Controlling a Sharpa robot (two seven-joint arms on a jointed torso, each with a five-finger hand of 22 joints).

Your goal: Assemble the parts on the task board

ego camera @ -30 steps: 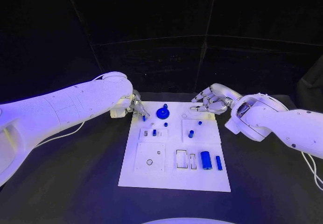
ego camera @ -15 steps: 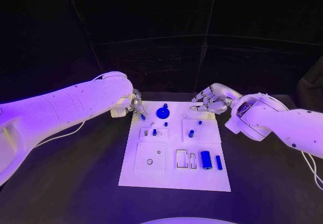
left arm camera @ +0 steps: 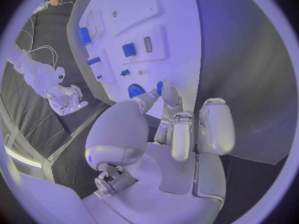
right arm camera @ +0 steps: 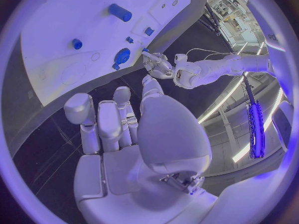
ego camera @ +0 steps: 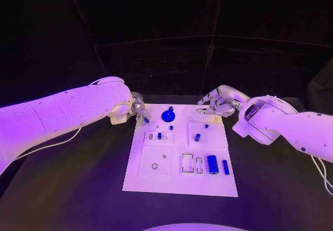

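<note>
1. The left hand [ego camera: 137, 111] sits at the far left corner of the flat white rectangular task board [ego camera: 160, 180], pinching a small blue peg [left arm camera: 159, 88] between its fingertips. It has barely moved over the last second. Its arm has drawn slightly towards the table's left edge.
2. In the left wrist view the peg is just beside the round blue disc-shaped part [ego camera: 167, 116], at the board's far edge. I cannot tell whether the peg touches the board.
3. The right hand [ego camera: 215, 106] has stayed hovering over the far right corner, its fingers loosely curled and holding nothing.
4. The blue cylinder [ego camera: 212, 165] and the slim blue bar [ego camera: 225, 167] lie near the board's front right, unchanged.
5. The left hand has just gripped the peg and is starting to carry it. Most of the assembly appears yet to be done.
</note>
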